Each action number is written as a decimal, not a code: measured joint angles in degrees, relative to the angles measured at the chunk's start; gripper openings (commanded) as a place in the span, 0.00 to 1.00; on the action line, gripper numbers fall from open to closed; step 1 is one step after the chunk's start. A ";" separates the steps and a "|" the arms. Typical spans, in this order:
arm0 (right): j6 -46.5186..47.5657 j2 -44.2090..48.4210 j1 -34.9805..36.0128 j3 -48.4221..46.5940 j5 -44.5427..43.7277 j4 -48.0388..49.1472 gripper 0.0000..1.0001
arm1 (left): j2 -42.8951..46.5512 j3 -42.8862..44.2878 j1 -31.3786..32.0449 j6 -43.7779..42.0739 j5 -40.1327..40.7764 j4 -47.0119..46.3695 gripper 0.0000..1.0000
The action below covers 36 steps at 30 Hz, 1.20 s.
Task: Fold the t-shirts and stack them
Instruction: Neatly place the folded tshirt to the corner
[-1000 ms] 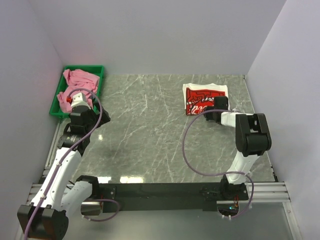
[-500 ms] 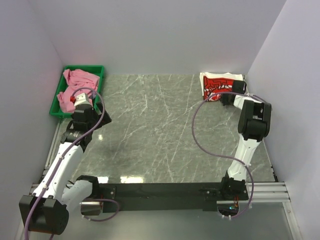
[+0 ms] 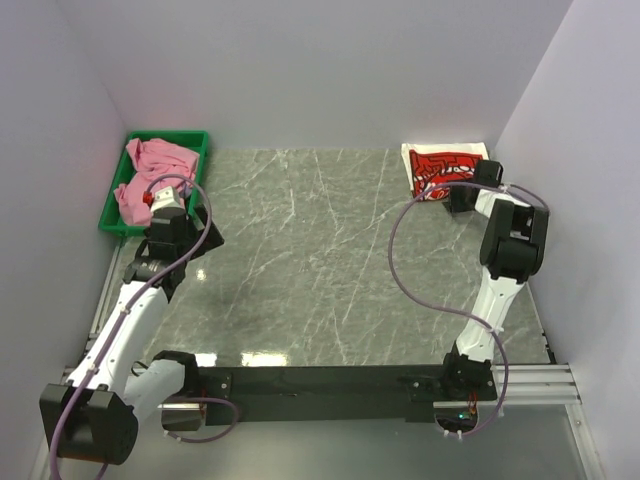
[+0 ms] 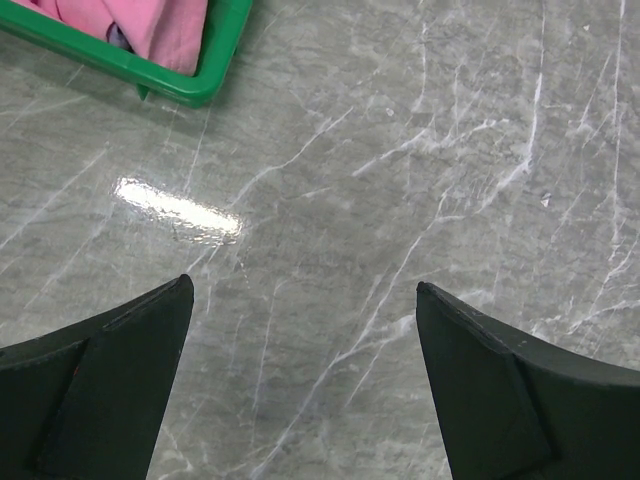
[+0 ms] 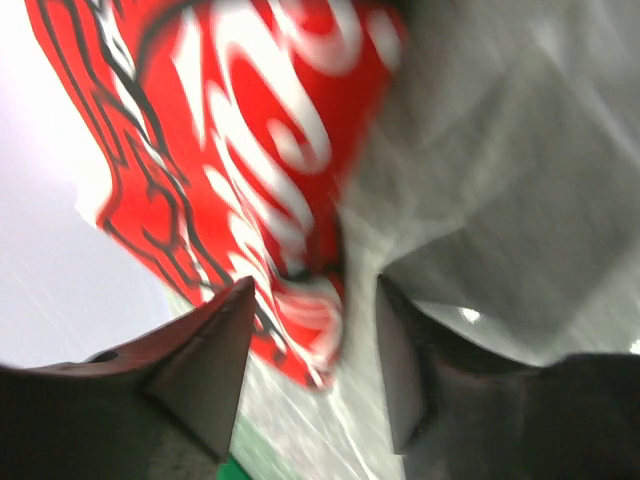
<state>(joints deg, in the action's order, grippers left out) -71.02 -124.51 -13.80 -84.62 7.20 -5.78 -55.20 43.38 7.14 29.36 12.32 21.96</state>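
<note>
On the grey marble worktop (image 3: 320,260), top view: the white t-shirt (image 3: 440,165) with the red graphic lies at 1 o'clock as a compact, folded-looking packet, tucked into the far right corner near both walls. The green tray (image 3: 200,140) is at 10 o'clock, well apart from it. The pink t-shirt (image 3: 155,165) is bunched inside the tray, not folded and not stacked.

The left gripper (image 4: 302,285) has its jaws wide apart, holds nothing, and hangs over bare worktop just beside the tray's near corner. The right gripper (image 5: 315,285) has its jaws parted at the near edge of the white shirt. The red hem sits in the gap. The view is blurred, but it does not look pinched.

Risks:
- A right finger could snag the hem when it backs off and drag a fold open.
- The packet could get shoved against the wall and rumple.
- The left gripper could catch the tray rim, or lift the tray with the pink shirt, when it reaches in.
- The shirts are far apart, so the carry to stack them is long and fabric may trail and unfold.
</note>
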 measured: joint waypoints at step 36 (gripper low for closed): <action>42.32 105.70 19.65 23.96 -23.78 -34.56 0.92 | 38.25 19.30 1.44 7.26 14.29 22.99 0.99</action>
<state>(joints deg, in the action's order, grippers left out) -28.71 -18.81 5.85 -60.66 -16.58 -40.34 -16.95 62.67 8.58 36.62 26.61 44.95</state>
